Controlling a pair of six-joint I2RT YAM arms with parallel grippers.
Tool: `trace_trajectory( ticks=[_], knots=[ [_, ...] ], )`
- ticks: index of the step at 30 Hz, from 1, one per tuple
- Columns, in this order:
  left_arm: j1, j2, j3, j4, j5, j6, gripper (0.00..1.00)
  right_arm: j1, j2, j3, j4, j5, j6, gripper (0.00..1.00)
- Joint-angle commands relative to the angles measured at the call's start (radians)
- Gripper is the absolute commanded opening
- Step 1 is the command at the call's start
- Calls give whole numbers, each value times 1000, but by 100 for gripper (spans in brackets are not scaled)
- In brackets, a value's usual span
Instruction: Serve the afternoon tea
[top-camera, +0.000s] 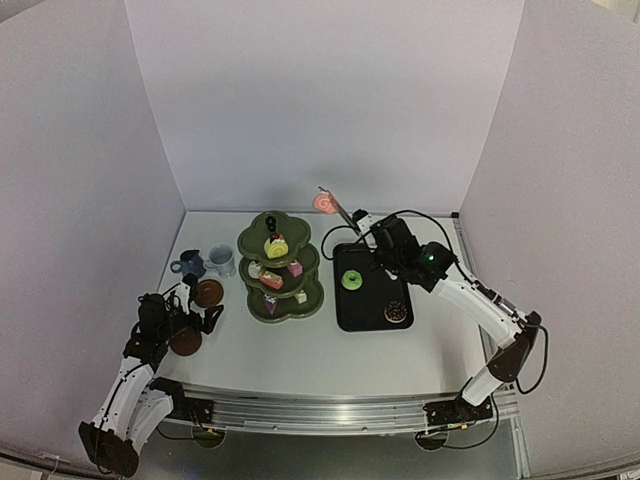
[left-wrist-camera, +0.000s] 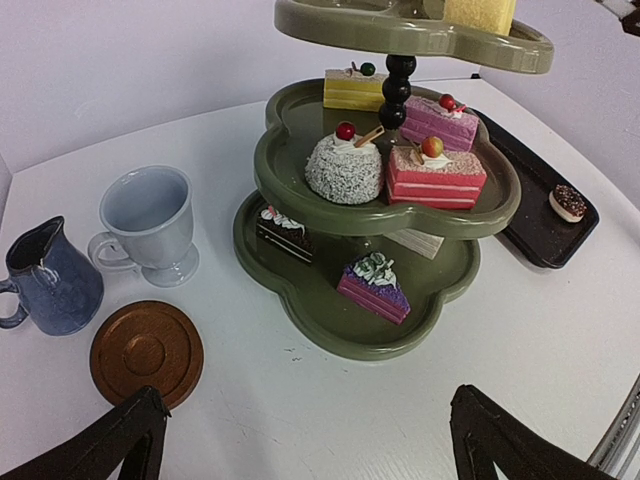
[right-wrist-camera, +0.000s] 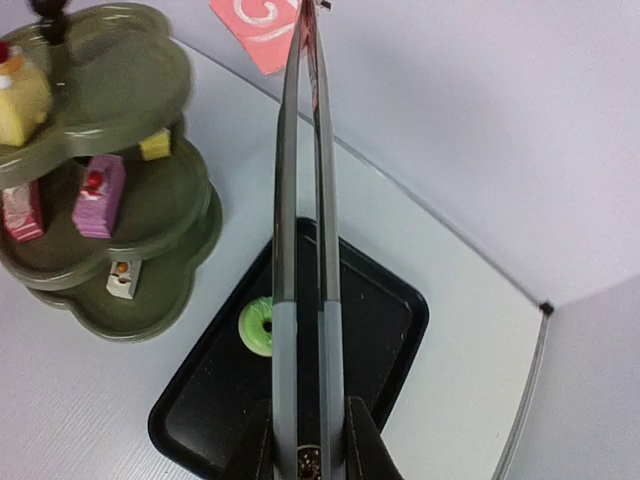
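Starting at the right gripper (right-wrist-camera: 308, 452): clenched on the handle end of the metal tongs (right-wrist-camera: 305, 250), which pinch a pink swirl cake (right-wrist-camera: 262, 22) held up near the far edge of the desk (top-camera: 330, 350). Below the tongs we see the black tray (right-wrist-camera: 385, 330), right of centre, with a green doughnut (right-wrist-camera: 262, 325) and a chocolate doughnut (top-camera: 396, 312) on it.

Left gripper (left-wrist-camera: 305, 405) is released, spread wide with nothing in it, low by the left edge. Just ahead of it a brown saucer (left-wrist-camera: 147, 352) lies flat. We spot a second saucer (top-camera: 185, 342) by the arm, nearer the left edge.

Beyond that, the dark-blue jug (left-wrist-camera: 45, 280) and white cup (left-wrist-camera: 148, 225) stand upright side by side toward the far-left corner. The olive-green stand (left-wrist-camera: 330, 340) is mid-desk, between cup and tray, with cakes on all three tiers.
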Motion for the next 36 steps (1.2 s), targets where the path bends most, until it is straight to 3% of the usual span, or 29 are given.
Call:
trace_trajectory(
  ticks=[1, 9, 22, 36],
  knots=[
    [5, -5, -2, 16, -10, 10, 99, 89, 12, 55, 208, 81, -265, 0],
    [6, -7, -2, 10, -14, 16, 99, 157, 51, 55, 227, 123, -372, 0],
    [6, -4, -3, 16, -5, 15, 99, 157, 68, -14, 231, 256, -412, 0],
    [6, -8, -5, 16, -9, 18, 99, 169, 70, -29, 265, 238, -429, 0]
  ],
)
